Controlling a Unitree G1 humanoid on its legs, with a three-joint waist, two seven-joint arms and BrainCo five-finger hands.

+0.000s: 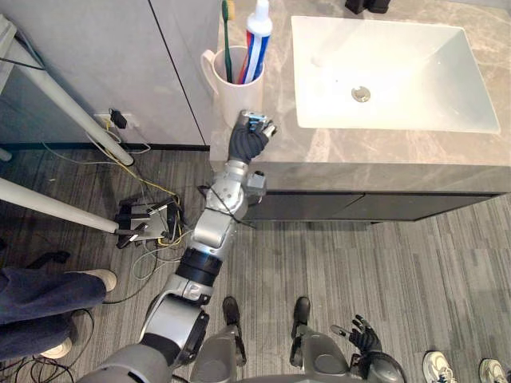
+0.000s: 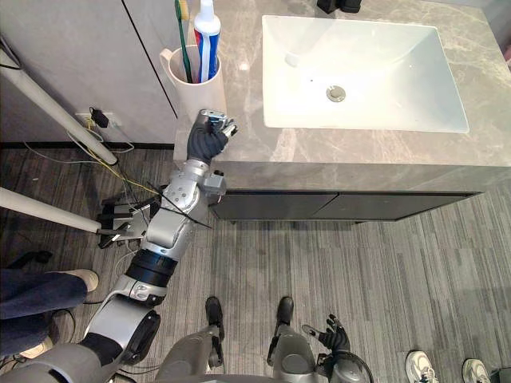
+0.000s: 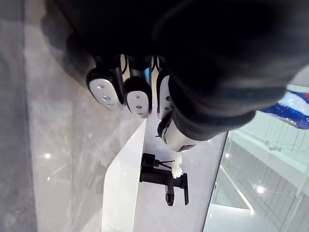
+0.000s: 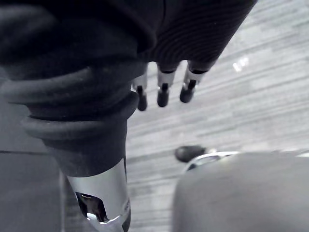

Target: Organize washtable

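Observation:
A white handled cup (image 1: pixel 231 94) stands at the left end of the grey stone counter (image 1: pixel 359 152). It holds a green toothbrush (image 1: pixel 227 40) and a white, red and blue toothpaste tube (image 1: pixel 255 38), whose blue end (image 3: pixel 292 106) shows in the left wrist view. My left hand (image 1: pixel 251 137) hovers over the counter's front left corner, just in front of the cup and apart from it. Its fingers (image 3: pixel 137 99) are curled with nothing in them. My right hand (image 1: pixel 366 335) hangs low by my side, fingers (image 4: pixel 163 94) relaxed.
A white basin (image 1: pixel 415 56) with a black tap (image 3: pixel 164 179) behind it fills the counter's middle and right. Two white poles (image 1: pixel 56 96) and loose cables (image 1: pixel 148 219) lie at the left. A person's leg (image 1: pixel 40 295) is at the lower left, shoes (image 1: pixel 439 367) at the lower right.

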